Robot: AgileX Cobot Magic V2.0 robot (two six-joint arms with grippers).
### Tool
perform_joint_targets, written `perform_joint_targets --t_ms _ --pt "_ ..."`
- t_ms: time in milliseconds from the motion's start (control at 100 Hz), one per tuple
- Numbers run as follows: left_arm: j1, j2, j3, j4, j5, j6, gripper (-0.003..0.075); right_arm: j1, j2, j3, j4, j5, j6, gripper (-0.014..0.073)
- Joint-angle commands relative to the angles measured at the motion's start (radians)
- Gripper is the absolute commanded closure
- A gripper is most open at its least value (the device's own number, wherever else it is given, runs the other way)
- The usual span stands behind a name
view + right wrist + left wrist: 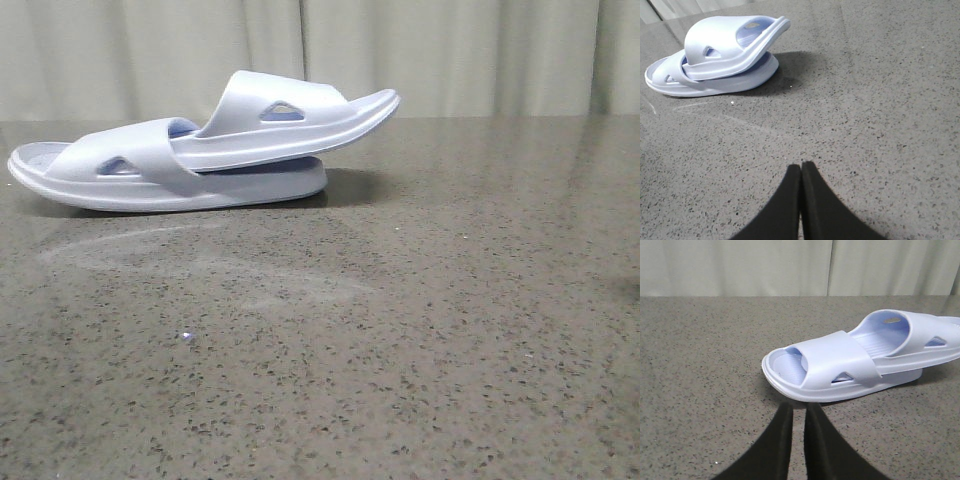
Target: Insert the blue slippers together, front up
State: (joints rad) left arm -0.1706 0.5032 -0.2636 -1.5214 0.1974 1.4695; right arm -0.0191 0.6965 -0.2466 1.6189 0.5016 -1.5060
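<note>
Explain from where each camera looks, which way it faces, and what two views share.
Front view: low over the dark speckled stone table, facing forward at the nested pale blue foam slippers; no arm shows.
Left wrist: near the slippers; left gripper slightly open.
Right wrist: farther off; right gripper shut.
All share the slippers.

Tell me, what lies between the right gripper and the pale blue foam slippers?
Only bare speckled grey table. The right wrist view shows nothing between the right gripper and the nested pale blue foam slippers.

Dark speckled stone table (420, 340), pale pleated curtain (450, 50) behind — faint smears.
</note>
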Motion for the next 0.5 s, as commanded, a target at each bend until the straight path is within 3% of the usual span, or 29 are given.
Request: perform_joint_targets --t_ms 0,70,250,380,490 --pt "0.005 -0.028 -0.022 0.099 -0.005 -0.042 0.0705 0.0 -0.005 -0.024 0.036 0.028 -0.011 0.0683" --pt "0.031 -0.073 -0.009 0.308 -0.017 -0.211 0.0705 0.0 -0.005 -0.024 0.036 0.028 -0.011 0.0683" --pt "0.142 -0.236 0.093 0.93 -0.052 -0.832 0.0705 0.0 -0.005 -0.024 0.036 0.028 -0.011 0.0683" --pt "0.198 -0.367 0.178 1.25 -0.077 -1.212 0.0705 0.0 -0.005 -0.024 0.036 0.028 -0.011 0.0683" --pt "0.206 -0.442 0.237 1.466 -0.085 -1.429 0.0705 0.0 -0.005 -0.024 0.036 0.028 -0.011 0.0683"
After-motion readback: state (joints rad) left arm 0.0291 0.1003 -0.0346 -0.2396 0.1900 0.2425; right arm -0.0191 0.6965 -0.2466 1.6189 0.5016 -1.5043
